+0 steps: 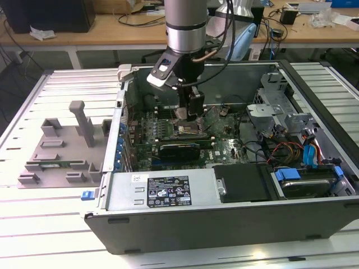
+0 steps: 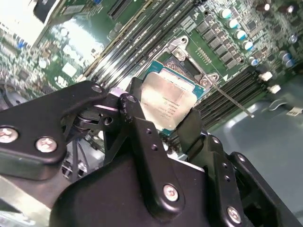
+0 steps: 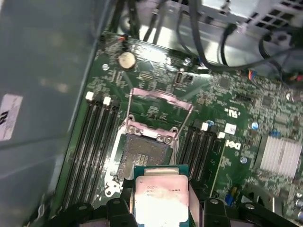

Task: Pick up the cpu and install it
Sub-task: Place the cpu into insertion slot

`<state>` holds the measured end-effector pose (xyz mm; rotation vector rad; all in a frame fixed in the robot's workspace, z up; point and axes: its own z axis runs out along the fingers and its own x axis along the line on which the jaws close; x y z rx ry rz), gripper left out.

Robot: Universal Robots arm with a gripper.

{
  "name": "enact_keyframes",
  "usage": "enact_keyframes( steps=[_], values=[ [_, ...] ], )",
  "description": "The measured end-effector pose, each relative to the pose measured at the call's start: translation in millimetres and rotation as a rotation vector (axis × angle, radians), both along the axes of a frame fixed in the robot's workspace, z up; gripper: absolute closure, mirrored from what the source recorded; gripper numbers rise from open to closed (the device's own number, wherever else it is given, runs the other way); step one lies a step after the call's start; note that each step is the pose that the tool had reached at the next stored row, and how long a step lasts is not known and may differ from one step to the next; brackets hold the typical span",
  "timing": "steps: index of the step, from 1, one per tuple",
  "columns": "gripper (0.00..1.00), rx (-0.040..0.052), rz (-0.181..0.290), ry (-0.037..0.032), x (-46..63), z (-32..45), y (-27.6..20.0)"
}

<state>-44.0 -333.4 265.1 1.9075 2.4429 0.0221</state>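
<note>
CPU hangs inside the case, above the motherboard, just short of the open socket. Your gripper is clamped on its edges. My judgement: hold it level, match its corners to the socket, and never force it.

- One cpu.
- One claw, on one arm.
- One socket.
- One case.
- One grey tray.
- One table under everything.
</note>
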Motion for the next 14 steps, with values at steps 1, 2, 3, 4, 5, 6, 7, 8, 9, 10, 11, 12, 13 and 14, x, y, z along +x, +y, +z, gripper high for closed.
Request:
enact_keyframes(
  steps=[1,2,3,4,5,6,7,8,9,10,11,12,13,14],
  values=[
    [0.45,0.0000,-0.019,0.0000,0.0,-1.5,0.0],
    [0.45,-0.0001,-0.040,0.0000,0.0,-3.3,0.0],
    [0.45,0.0000,-0.077,0.0000,0.0,-6.7,0.0],
    [0.45,0.0001,-0.096,0.0000,0.0,-8.7,0.0],
    [0.45,0.0000,-0.108,0.0000,0.4,-10.4,0.0],
    [0.45,0.0001,-0.127,0.0001,2.0,-14.1,0.0],
    [0.45,0.0000,-0.134,0.0005,3.4,-16.5,0.2],
    [0.45,0.0000,-0.135,0.0006,4.0,-18.4,1.0],
    [0.45,-0.0001,-0.135,0.0006,4.3,-20.7,2.4],
    [0.45,0.0001,-0.135,0.0006,4.4,-22.8,4.0],
    [0.45,0.0001,-0.135,0.0005,4.4,-25.9,6.5],
    [0.45,0.0001,-0.136,0.0005,4.4,-30.5,9.0],
    [0.45,0.0001,-0.137,0.0005,4.4,-31.6,9.1],
    [0.45,-0.0001,-0.137,0.0007,4.4,-31.7,9.1]
  ],
)
